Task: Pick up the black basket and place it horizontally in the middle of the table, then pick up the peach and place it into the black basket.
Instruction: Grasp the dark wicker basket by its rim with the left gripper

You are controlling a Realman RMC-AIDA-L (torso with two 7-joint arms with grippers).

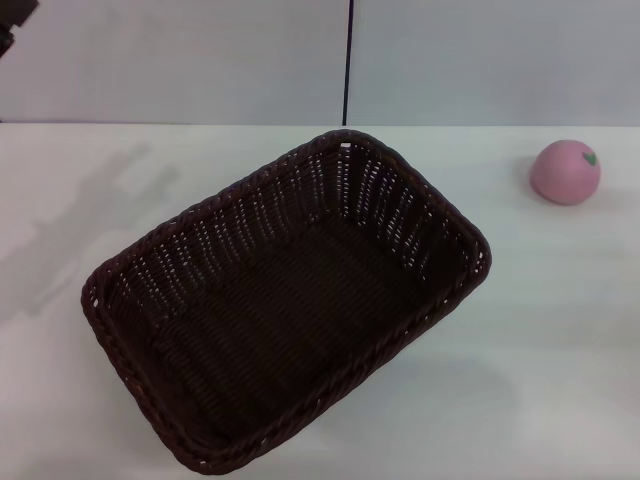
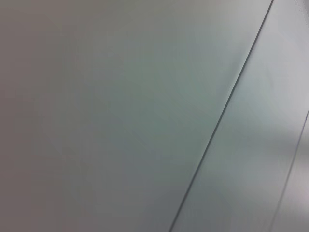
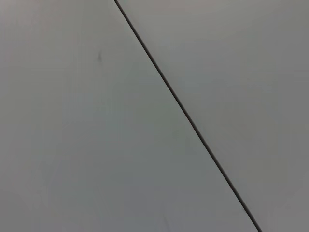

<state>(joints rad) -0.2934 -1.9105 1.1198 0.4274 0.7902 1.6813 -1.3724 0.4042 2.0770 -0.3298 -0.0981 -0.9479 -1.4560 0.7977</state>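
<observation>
The black basket (image 1: 285,305) is a large dark woven rectangle. It lies on the white table (image 1: 560,340) in the head view, turned diagonally, one corner far and centre, the opposite corner at the near left. It is empty. The peach (image 1: 566,171) is a small pink ball with a green leaf mark, resting on the table at the far right, apart from the basket. Only the left gripper shows in the head view. Both wrist views show only a pale grey surface crossed by a thin dark seam.
A pale grey wall (image 1: 180,60) with a dark vertical seam (image 1: 348,60) stands behind the table. The left gripper pokes in at the top left corner. A faint shadow lies on the table's left part.
</observation>
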